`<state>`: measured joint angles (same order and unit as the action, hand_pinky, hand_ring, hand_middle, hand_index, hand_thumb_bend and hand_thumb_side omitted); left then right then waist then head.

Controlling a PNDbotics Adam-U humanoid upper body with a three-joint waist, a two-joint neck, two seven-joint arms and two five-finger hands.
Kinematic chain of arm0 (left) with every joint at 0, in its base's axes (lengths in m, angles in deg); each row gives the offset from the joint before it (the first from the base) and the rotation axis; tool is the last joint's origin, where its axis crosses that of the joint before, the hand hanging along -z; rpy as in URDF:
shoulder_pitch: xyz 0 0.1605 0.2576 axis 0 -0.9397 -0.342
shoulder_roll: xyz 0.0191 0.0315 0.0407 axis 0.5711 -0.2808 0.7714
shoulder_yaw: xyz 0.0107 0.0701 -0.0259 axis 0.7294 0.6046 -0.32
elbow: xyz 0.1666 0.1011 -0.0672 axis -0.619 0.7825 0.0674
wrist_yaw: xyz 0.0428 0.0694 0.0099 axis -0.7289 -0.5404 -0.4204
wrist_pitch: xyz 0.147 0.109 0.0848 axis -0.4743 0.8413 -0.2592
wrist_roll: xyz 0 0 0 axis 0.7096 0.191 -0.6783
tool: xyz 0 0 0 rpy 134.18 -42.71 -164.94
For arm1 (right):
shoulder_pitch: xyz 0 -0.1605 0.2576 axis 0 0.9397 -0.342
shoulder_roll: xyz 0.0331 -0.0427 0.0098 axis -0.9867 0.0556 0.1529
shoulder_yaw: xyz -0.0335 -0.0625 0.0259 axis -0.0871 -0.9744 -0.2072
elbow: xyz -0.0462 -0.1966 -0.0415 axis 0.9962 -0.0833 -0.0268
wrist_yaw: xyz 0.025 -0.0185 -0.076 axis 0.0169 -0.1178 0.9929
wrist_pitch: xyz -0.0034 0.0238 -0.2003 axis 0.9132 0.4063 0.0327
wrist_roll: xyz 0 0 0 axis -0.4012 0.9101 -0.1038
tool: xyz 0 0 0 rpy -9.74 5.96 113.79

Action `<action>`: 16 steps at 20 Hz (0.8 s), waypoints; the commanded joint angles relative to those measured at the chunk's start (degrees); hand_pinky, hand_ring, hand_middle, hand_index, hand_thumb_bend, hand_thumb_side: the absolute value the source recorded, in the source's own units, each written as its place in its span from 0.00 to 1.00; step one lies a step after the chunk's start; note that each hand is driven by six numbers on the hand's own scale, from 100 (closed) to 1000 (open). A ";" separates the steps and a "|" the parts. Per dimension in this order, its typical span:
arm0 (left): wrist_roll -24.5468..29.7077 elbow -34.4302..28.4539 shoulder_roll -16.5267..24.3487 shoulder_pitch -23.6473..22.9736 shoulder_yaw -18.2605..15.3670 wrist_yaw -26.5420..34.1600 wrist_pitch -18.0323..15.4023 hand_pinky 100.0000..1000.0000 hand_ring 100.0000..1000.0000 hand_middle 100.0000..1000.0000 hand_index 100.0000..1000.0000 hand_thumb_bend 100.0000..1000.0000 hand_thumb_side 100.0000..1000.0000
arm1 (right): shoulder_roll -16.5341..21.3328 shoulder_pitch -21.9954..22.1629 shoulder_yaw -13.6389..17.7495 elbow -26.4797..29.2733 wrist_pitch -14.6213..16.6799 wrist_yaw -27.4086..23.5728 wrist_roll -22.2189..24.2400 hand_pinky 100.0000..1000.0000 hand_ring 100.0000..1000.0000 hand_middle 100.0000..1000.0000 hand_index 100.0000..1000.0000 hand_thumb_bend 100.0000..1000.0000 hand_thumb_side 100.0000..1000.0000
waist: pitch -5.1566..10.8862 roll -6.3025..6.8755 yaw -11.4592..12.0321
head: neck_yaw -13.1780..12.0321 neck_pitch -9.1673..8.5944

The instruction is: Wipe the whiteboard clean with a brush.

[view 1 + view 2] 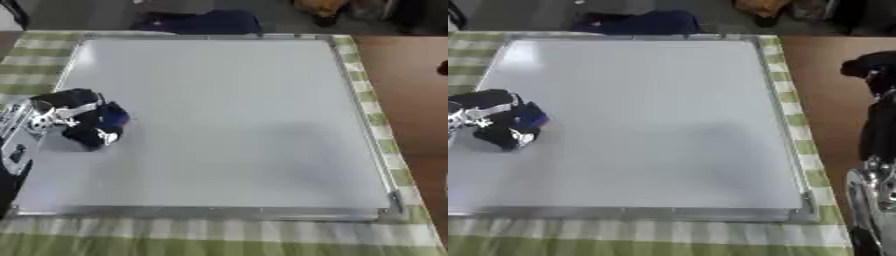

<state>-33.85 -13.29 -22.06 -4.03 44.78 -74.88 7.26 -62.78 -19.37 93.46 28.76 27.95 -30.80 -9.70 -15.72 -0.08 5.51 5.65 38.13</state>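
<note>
A large whiteboard (pixel 227 110) with a silver frame lies flat on a green checked cloth. I see no marks on its surface. My left hand (pixel 77 117) rests on the board's left side, its black fingers curled round a blue brush (pixel 114 116) that touches the board. My right hand (pixel 868 67) hangs off the board over the brown table at the right edge, dark and blurred; its fingers cannot be made out.
The green checked cloth (pixel 219 240) runs around the board. Bare brown tabletop (pixel 411 90) lies to the right. A dark blue object (pixel 206 22) sits beyond the board's far edge.
</note>
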 commanded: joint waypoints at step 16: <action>0.08 8.66 3.59 5.76 -3.78 -4.29 -0.81 0.26 0.41 0.15 0.00 0.02 0.37 | 1.13 -0.11 0.14 1.14 -0.25 -0.16 0.05 0.53 0.51 0.35 0.49 0.00 0.88 | 1.26 0.40 0.21 | 0.05 -0.45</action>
<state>-33.64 -4.94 -20.55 0.55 41.73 -78.48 6.58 -62.78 -19.19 93.46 28.76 27.82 -30.84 -9.59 -15.57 0.26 5.73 5.69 38.13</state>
